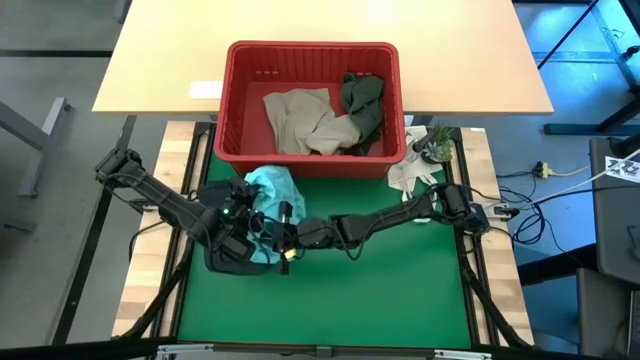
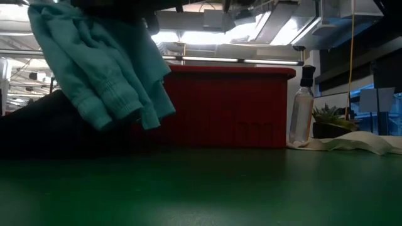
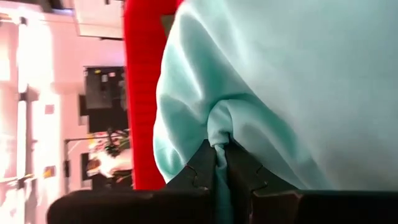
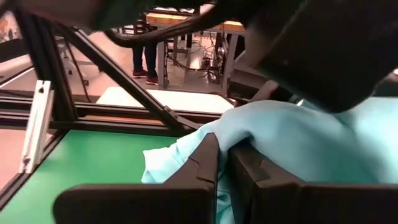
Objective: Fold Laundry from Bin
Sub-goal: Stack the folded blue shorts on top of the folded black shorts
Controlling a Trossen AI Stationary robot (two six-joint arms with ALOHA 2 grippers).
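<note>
High view shows the desk (image 1: 400,290), its green mat bare at the right, with the red bin (image 1: 232,100) at its far edge holding a beige-tan garment (image 1: 298,120) and a dark olive garment (image 1: 362,105). Just in front of the bin, left of centre, a light teal garment (image 1: 272,192) hangs lifted between both arms, above a black garment (image 1: 225,258) lying on the mat. The left gripper (image 3: 219,155) has its fingers pinched tight on a fold of the teal cloth, and the right gripper (image 4: 224,155) likewise clamps another fold beside it. Right of the bin stand a clear spray bottle (image 2: 302,113), a small potted plant (image 1: 436,142) and a white cloth (image 2: 352,143).
</note>
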